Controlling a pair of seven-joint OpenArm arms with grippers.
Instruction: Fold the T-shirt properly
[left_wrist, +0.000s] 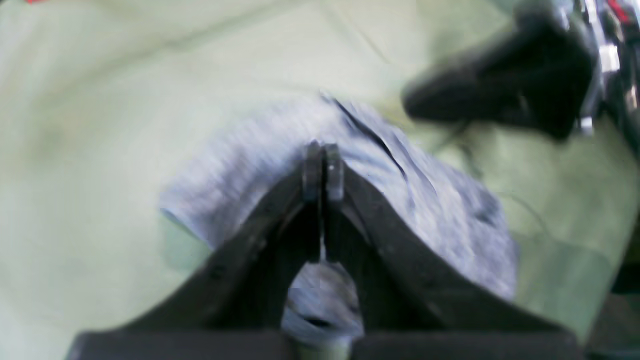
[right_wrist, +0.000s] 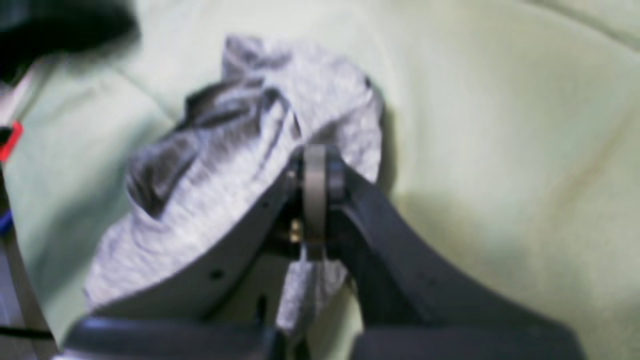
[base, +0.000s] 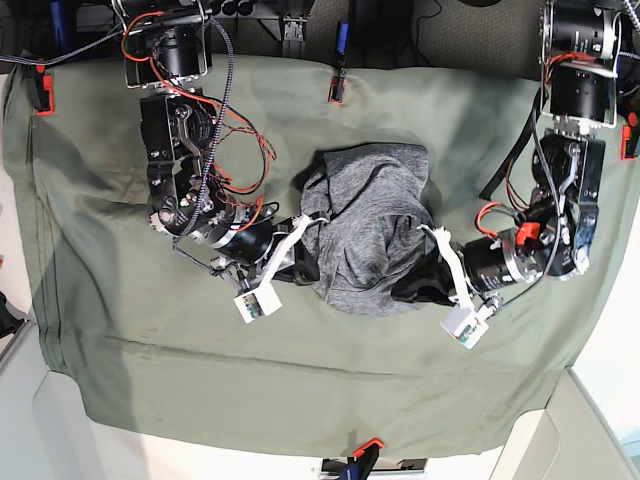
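While both wrist views are blurred, the jaws can be read. The T-shirt (base: 372, 225) lies bunched in a rumpled heap at the middle of the olive-green table cloth (base: 120, 330), between the two arms. Left gripper (left_wrist: 322, 172): jaws pressed together, empty above the heap. Right gripper (right_wrist: 316, 172): jaws likewise closed and empty, the shirt lying below the fingertips.
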